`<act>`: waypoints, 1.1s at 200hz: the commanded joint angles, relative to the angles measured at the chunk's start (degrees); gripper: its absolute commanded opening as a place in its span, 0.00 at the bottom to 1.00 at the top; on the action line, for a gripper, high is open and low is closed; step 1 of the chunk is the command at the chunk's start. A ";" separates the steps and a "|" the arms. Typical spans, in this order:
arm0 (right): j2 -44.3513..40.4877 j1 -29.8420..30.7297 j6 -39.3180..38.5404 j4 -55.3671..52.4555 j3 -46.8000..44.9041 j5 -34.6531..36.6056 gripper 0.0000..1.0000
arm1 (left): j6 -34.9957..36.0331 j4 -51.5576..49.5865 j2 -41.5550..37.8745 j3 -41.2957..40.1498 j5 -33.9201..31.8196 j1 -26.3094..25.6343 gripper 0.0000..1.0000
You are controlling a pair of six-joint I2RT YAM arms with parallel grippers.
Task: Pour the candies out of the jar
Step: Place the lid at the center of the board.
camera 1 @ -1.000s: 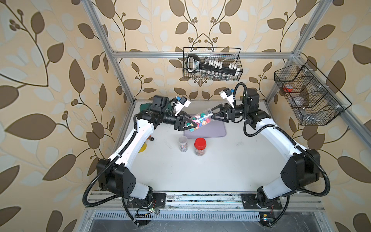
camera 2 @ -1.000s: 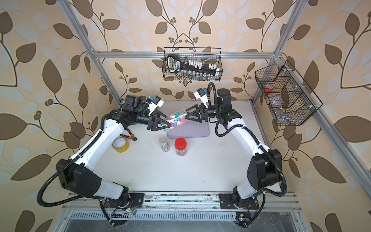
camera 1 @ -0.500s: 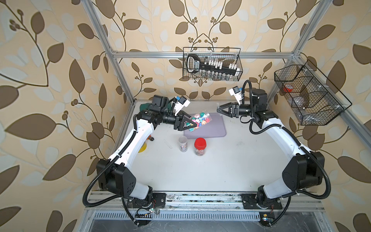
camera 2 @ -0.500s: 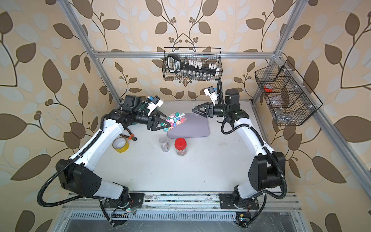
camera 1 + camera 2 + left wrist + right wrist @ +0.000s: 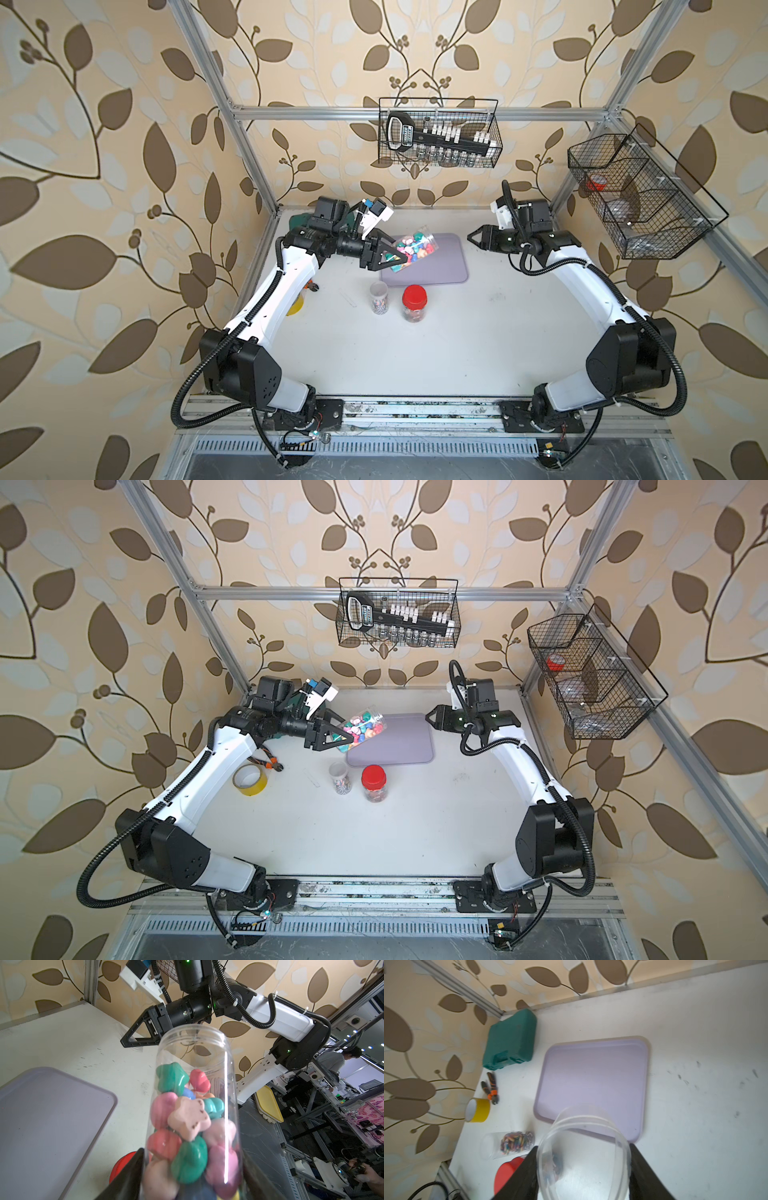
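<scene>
A clear jar [image 5: 415,248] [image 5: 366,726] hangs tilted over the left end of the lilac tray [image 5: 446,270], and my left gripper [image 5: 395,258] [image 5: 193,1178] is shut on its base end. The candies [image 5: 187,1122], pastel star shapes, fill most of the jar, from my fingers nearly up to the mouth. The jar's mouth [image 5: 192,1031] has no lid on it and points toward the right arm. My right gripper [image 5: 473,240] [image 5: 583,1167] hovers past the tray's right end, shut on a clear round lid [image 5: 583,1126].
A red-lidded jar [image 5: 414,302] and a small clear jar of coloured bits [image 5: 379,297] stand in front of the tray. Yellow tape [image 5: 249,780], pliers [image 5: 492,1091] and a green case [image 5: 510,1043] lie at the left. Wire baskets [image 5: 438,133] [image 5: 636,199] hang above.
My right gripper has drawn back from the jar's mouth to the right, taking the clear lid with it. The left gripper and the jar have stayed in place.
</scene>
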 commanded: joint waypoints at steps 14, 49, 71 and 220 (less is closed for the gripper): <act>3.33 0.07 -0.61 -2.76 -1.81 11.24 0.55 | 0.99 1.88 -1.41 -0.64 3.17 0.06 0.59; 7.32 0.08 -0.42 -1.44 -3.24 13.57 0.55 | 0.89 1.82 -2.07 -1.41 2.62 0.06 0.59; 9.28 0.05 -0.37 -0.09 -4.13 14.46 0.55 | 1.15 1.31 -2.25 -1.43 2.19 0.06 0.59; 20.50 -0.06 -0.99 5.45 -5.81 20.05 0.59 | 1.45 0.21 -2.34 -1.64 1.05 0.06 0.59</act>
